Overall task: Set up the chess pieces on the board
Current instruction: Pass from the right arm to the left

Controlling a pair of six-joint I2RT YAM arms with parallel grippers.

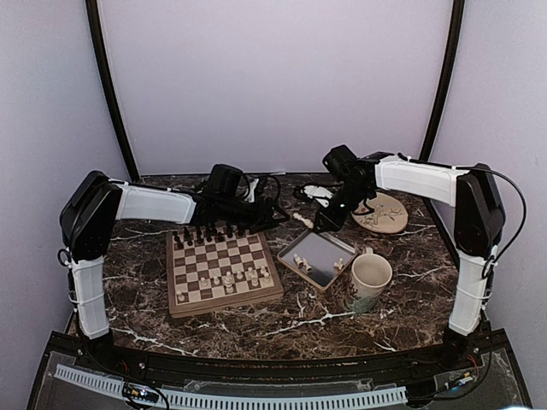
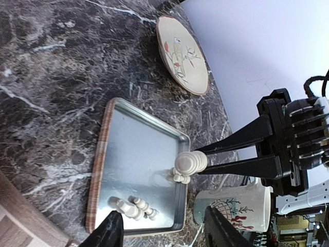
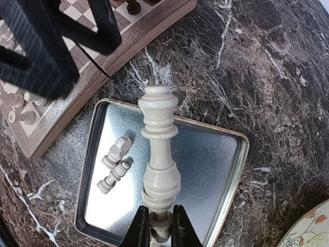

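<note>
On the dark marble table, the square wooden chessboard with tan rim lies at the left; the left gripper hangs past its far right corner, fingers apart and empty. Right of it, over the grey square metal tray, the right gripper is closed on the base of a tall cream-white chess piece, whose long axis runs straight out from the fingertips. The chessboard lies leftwards from this piece, nearer to the left gripper.

dark marble table holds board, tray, mug, plate.
</note>
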